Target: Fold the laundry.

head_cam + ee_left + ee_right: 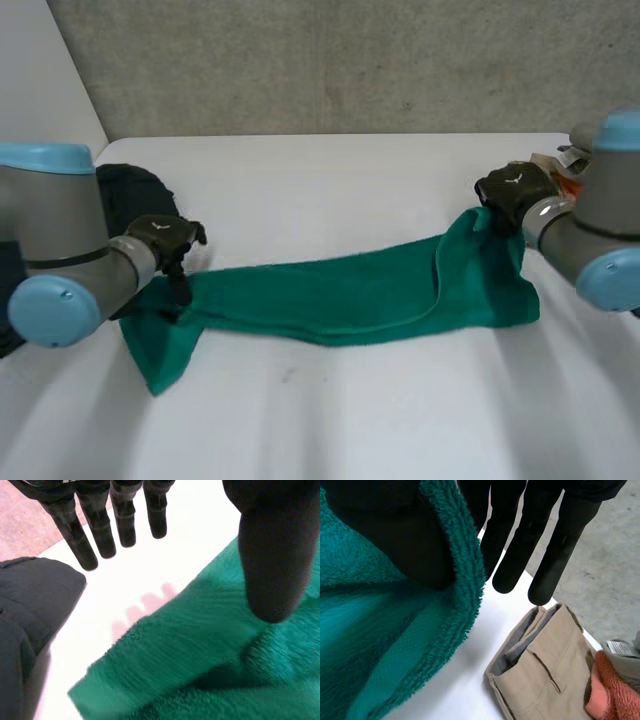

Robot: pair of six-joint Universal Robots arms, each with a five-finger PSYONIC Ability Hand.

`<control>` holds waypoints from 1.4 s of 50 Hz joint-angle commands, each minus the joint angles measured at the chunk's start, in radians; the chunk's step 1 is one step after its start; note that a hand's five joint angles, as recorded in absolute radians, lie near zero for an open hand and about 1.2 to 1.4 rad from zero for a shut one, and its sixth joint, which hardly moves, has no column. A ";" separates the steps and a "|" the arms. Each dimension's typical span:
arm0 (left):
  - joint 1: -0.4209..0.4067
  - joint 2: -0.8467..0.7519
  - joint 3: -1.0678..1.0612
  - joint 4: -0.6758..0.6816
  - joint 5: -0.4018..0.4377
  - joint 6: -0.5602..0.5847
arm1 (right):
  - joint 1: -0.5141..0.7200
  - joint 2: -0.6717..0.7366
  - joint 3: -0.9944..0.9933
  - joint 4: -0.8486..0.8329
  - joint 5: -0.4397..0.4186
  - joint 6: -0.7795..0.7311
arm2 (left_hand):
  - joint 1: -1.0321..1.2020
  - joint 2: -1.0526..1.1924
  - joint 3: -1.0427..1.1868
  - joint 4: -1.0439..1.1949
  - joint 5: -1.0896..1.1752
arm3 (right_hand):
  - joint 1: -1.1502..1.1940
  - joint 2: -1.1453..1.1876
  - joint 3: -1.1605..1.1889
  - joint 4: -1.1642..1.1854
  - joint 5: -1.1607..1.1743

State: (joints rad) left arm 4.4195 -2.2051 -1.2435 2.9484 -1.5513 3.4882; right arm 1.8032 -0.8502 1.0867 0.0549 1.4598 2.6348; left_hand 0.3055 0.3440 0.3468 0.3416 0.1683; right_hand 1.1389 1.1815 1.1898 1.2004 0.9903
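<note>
Where the head view looks down, a green towel (340,295) lies stretched across the white desk (330,170) with a hand at each end, apparently to draw it flat for folding. The left hand (165,240) stands at its left end, and the right hand (512,190) holds the right corner raised.

Left wrist view: fingers (100,530) straight and apart from the thumb, gripping nothing. The towel lies under the thumb and a dark garment (30,610) lies beside it.

Right wrist view: the towel's edge is pinched between thumb and straight fingers (540,535), and folded beige trousers (545,670) lie near the fingertips.
</note>
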 commanded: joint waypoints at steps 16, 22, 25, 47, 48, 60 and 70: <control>0.009 0.378 -0.593 0.360 0.082 0.130 | -0.030 -0.078 0.170 -0.129 0.002 0.007 | 0.251 0.213 0.210 0.215 0.214 | 0.257 0.215 0.207 0.196 0.231; 0.061 0.263 -0.568 0.498 0.082 0.149 | -0.027 -0.096 0.208 -0.129 -0.010 0.005 | 0.293 0.254 0.252 0.257 0.255 | 0.257 0.215 0.207 0.196 0.231; 0.070 0.219 -0.538 0.503 0.086 0.146 | -0.025 -0.102 0.222 -0.129 -0.016 0.005 | 0.269 0.231 0.228 0.233 0.232 | 0.257 0.215 0.207 0.196 0.231; 0.041 0.028 -0.272 0.452 0.142 0.112 | 0.015 -0.066 0.170 -0.162 -0.042 -0.078 | 1.091 1.052 1.049 1.055 1.053 | 0.257 0.215 0.207 0.196 0.231; 0.040 0.027 -0.258 0.452 0.138 0.106 | 0.016 -0.063 0.161 -0.167 -0.044 -0.078 | 1.091 1.052 1.050 1.055 1.053 | 0.257 0.215 0.207 0.196 0.231; 0.038 0.031 0.251 0.465 0.053 -0.023 | 0.027 -0.084 -0.097 -0.680 -0.004 0.135 | 1.091 1.052 1.050 1.055 1.053 | 0.257 0.215 0.207 0.196 0.231; 0.064 0.179 0.376 0.399 0.010 -0.320 | -0.019 -0.165 -0.048 -0.992 -0.059 0.370 | 1.091 1.052 1.050 1.055 1.053 | 0.257 0.215 0.207 0.196 0.231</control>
State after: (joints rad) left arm 4.4664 -2.1047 -0.8419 3.4030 -1.5446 3.2911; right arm 1.8111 -0.9826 0.9966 -0.9152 1.4586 2.9287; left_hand 1.1384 1.1962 1.1880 1.1976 0.9860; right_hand 1.1389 1.1815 1.1936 1.2009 0.9911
